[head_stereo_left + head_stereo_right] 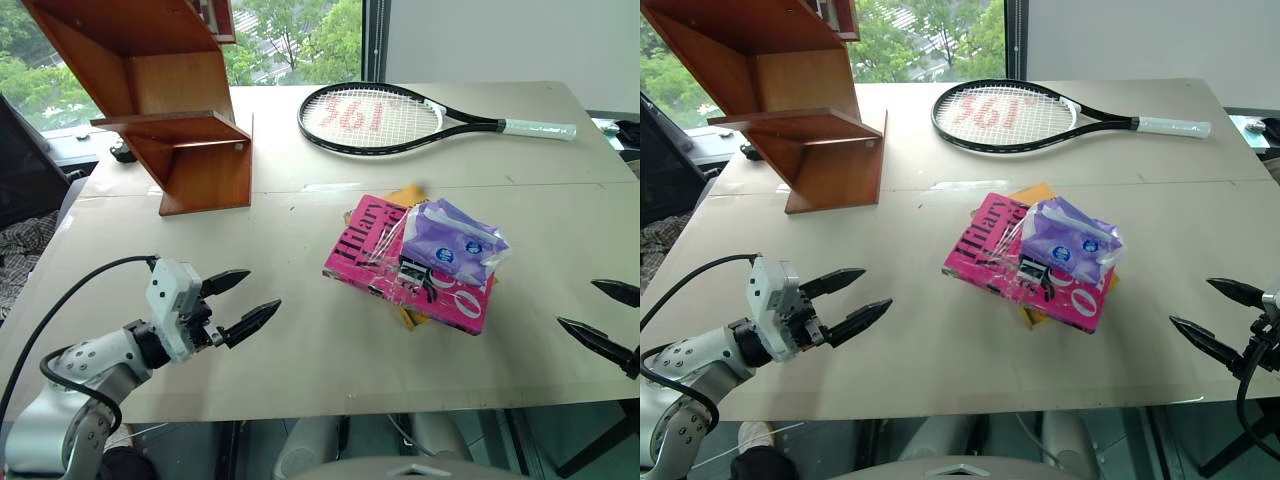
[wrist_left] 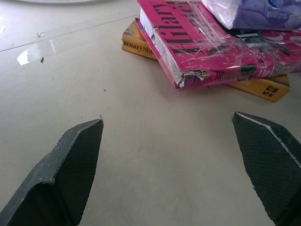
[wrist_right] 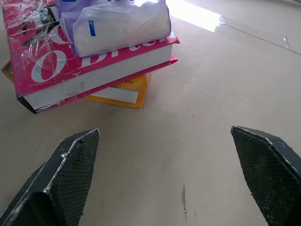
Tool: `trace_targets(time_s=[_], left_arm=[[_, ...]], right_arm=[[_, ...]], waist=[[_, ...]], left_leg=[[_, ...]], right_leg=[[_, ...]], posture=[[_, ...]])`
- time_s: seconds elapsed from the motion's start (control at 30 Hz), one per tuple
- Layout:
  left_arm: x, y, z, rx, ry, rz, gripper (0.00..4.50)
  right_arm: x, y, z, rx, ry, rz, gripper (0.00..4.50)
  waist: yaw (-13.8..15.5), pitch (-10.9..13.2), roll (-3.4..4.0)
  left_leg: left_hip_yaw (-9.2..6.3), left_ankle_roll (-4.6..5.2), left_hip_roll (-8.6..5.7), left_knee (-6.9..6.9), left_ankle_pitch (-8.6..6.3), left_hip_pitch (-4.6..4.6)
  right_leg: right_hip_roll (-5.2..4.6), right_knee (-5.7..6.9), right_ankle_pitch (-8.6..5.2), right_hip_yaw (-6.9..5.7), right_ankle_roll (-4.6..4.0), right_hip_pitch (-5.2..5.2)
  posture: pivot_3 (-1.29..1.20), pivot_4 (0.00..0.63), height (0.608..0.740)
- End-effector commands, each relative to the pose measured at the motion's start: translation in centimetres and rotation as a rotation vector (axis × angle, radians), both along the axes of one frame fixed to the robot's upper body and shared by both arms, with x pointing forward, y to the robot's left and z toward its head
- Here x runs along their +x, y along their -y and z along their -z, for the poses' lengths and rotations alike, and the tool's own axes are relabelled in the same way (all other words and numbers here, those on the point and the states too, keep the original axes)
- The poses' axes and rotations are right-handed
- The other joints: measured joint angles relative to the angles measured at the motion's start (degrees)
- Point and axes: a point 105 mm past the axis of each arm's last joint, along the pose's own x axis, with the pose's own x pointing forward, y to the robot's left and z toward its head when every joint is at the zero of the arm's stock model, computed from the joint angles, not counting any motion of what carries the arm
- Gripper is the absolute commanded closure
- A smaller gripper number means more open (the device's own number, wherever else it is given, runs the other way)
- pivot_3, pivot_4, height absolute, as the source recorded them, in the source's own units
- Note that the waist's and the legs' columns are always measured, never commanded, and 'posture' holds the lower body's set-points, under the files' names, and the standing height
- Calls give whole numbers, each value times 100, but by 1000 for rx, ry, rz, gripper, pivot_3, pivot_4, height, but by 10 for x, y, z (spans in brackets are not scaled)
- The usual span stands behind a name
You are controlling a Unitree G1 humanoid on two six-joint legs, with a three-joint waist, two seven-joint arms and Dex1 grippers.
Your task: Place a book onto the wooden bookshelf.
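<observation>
The pink book (image 1: 372, 250) lies flat in the middle of the table, on top of a yellow-orange book (image 2: 256, 86). A purple and white plastic packet (image 1: 455, 245) rests on its cover. The wooden bookshelf (image 1: 165, 95) stands at the table's far left. My left gripper (image 1: 242, 303) hovers open over the near left of the table, well short of the book, pointing toward it. At the near right edge, my right gripper (image 1: 600, 315) is open too, apart from the book. Both wrist views show wide-set fingers with bare table between them.
A black tennis racket (image 1: 400, 118) with a white grip lies across the far side of the table. The beige table (image 1: 300, 330) has a taped seam running across it. A window is behind the shelf.
</observation>
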Motion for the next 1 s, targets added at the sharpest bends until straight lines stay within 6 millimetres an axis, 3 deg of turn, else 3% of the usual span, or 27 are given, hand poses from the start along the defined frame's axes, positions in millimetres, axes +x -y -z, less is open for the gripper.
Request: trace_targets(time_s=[0.03, 0.1, 0.23, 0.43, 0.57, 0.63, 0.77, 0.9, 1.0], left_arm=[[6, 8, -12, -12, 56, 18, 0], [15, 16, -20, -40, 92, 21, 0], [24, 29, -34, -87, 136, 42, 0], [-3, 50, -48, -113, 208, 258, 0], [-22, 50, -48, -94, 172, 412, 0], [-29, 47, -47, -83, 140, 466, 0], [-34, 46, -48, -66, 125, 508, 0], [-38, 48, -49, -69, 128, 508, 0], [-40, 49, -48, -70, 133, 499, 0]], right_arm=[[9, -17, -17, -42, 81, -20, 61], [21, -33, -29, -80, 134, -25, 61], [30, -47, -42, -132, 167, -60, 61], [30, -82, -64, -62, 84, -303, 61], [35, -103, -54, -146, 52, -435, 61], [49, -113, -53, -128, 80, -435, 61], [87, -127, -32, -188, 58, -397, 61], [101, -129, -7, -289, -11, -399, 61], [106, -129, 3, -303, -43, -398, 1362]], waist=[[0, 0, 1], [-4, 0, 2], [0, -1, -1], [-21, 0, -2], [-6, 1, -1], [2, 3, -1], [-29, 7, -12], [-2, 8, -12], [-12, 5, -14]], left_leg=[[0, 0, 0, 0, 0, 0], [0, 0, 0, 0, 0, 1], [2, -4, 0, 1, 2, 4], [5, 0, 1, -6, 1, 4], [1, 0, 12, -15, 0, 3], [1, 0, 11, -13, 1, 0], [24, 1, 11, -8, 1, 6], [19, 1, 10, -7, 1, 7], [13, 0, 11, -12, 0, 0]], right_leg=[[0, 0, 0, 0, 0, 0], [0, 1, 0, 0, 0, 0], [0, 2, 4, -3, -4, 4], [4, -11, 4, -12, -4, 0], [7, -15, 2, -14, -6, -2], [5, -14, 2, -20, -6, -2], [-4, -14, 5, -28, -8, 0], [-5, -12, 5, -34, -9, -4], [-5, -16, 5, -38, -9, -11]], posture=[[0, 150, 740], [0, 150, 740], [0, 150, 740], [0, 150, 740], [0, 150, 740], [0, 150, 740], [0, 150, 740], [0, 150, 740], [0, 150, 740]])
